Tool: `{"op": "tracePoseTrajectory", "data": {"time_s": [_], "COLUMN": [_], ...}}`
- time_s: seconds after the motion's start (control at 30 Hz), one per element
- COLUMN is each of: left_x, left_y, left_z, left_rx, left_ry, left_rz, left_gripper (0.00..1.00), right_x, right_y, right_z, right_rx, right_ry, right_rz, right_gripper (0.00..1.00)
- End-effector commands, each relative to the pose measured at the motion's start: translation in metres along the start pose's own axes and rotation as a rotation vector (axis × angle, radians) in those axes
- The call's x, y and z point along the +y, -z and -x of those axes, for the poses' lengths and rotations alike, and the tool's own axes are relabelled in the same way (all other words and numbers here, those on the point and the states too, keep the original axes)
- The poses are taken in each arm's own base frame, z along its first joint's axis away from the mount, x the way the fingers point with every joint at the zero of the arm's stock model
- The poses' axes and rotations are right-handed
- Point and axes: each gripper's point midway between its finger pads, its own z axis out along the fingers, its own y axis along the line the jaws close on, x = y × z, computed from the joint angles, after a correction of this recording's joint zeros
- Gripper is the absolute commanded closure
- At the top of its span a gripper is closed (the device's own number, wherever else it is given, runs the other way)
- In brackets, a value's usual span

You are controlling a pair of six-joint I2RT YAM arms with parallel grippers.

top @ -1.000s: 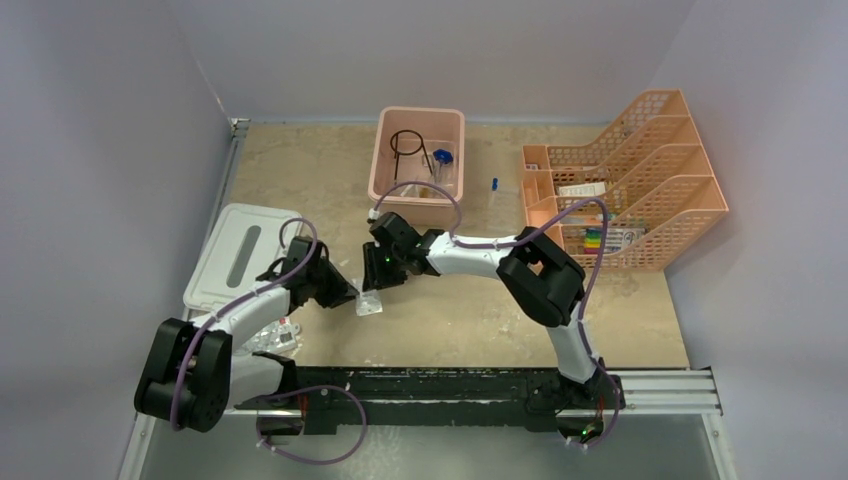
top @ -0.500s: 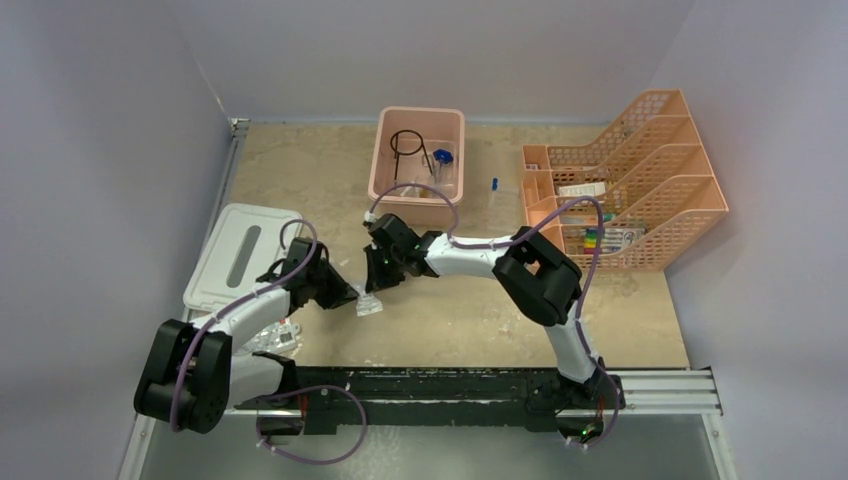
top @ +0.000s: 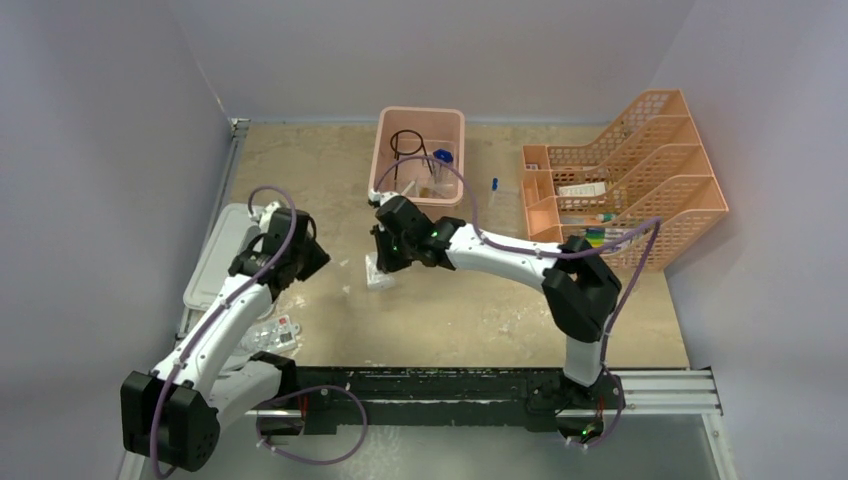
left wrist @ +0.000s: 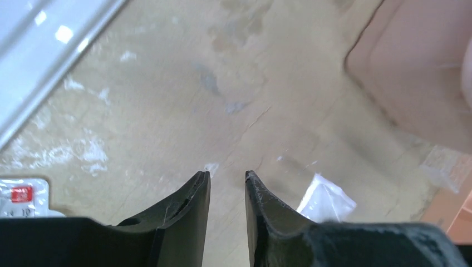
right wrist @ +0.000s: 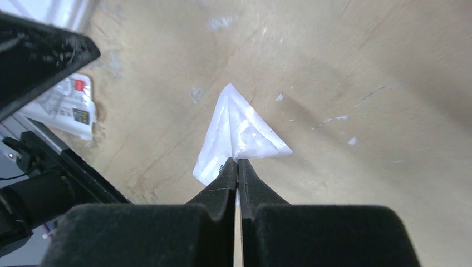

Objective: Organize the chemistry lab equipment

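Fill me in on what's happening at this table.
The right claw is shut on a small white packet, pinching its edge and apparently holding it just above the table in front of the pink tub. The left claw is open and empty, hovering near the white lid. The black wire ring lies in the tub.

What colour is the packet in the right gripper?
Translucent white packet; clearest in the right wrist view.

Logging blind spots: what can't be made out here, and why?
Top view: small items in the pink tub are too small to identify.
Top view: orange rack contents sit behind mesh.
Right wrist: what the white packet in the right gripper holds is unclear through cloudy plastic.
Left wrist: red-labelled packet is cut off by the frame edge.
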Motion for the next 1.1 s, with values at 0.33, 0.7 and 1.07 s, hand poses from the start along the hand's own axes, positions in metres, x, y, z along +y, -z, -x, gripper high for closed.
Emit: {"op": "tracePoseTrajectory", "data": {"time_s": [0.33, 0.7, 1.07], "left_x": [-0.033, -0.030, -0.013], "left_y": [0.026, 0.013, 0.000], "left_z": [0.080, 0.077, 0.080], "left_rx": [-0.224, -0.209, -0.213], "left_ry": [-0.084, -0.109, -0.163], "left_rz": [0.034, 0.069, 0.163], "left_gripper": [0.67, 0.64, 0.55], "right_x": [-0.044, -0.164, -0.207], "right_y": [0.140, 0.136, 0.079], "right_z": [0.187, 0.232, 0.236], "right_rx": [-0.454, -0.439, -0.342], "right_ry": [0.102, 0.025, 0.054], "right_rz": [-0.127, -0.405, -0.491], "right_gripper": [1.00, 1.00, 1.00]}}
